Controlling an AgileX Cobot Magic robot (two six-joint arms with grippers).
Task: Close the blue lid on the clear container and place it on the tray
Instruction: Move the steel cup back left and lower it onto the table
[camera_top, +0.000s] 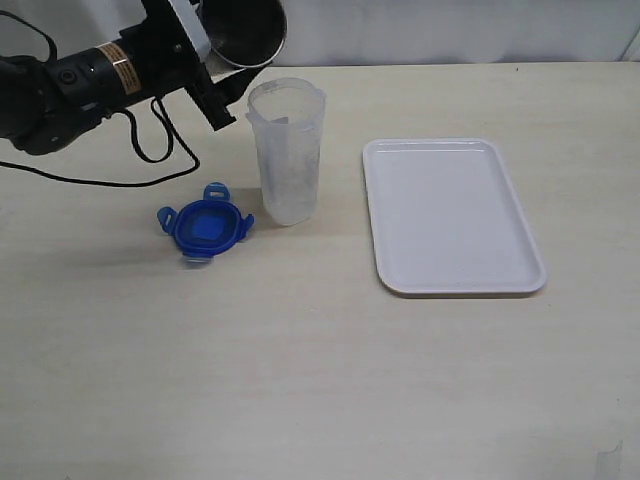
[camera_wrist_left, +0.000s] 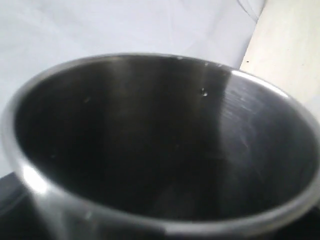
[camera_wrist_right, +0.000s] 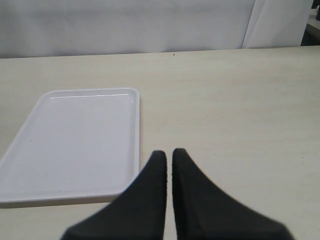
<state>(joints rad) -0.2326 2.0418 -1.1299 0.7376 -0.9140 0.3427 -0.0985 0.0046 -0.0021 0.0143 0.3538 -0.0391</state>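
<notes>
The clear container (camera_top: 287, 150) stands upright and uncovered on the table, left of the tray (camera_top: 452, 215). Beside the container's foot, to its left, the blue lid (camera_top: 205, 225) lies flat with its tabs spread; no label shows. My left gripper (camera_top: 208, 62) hangs above and behind the container, shut on a grey steel cup (camera_top: 245, 30) that is tilted toward the container's mouth. In the left wrist view the cup's dark inside (camera_wrist_left: 160, 145) fills the picture and looks empty. My right gripper (camera_wrist_right: 169, 152) is shut on nothing, held well short of the tray, which lies ahead and to its left.
The left arm's black cable (camera_top: 150, 150) trails across the table behind the lid. A white backdrop (camera_wrist_right: 125, 25) closes off the table's far edge. The tray holds nothing.
</notes>
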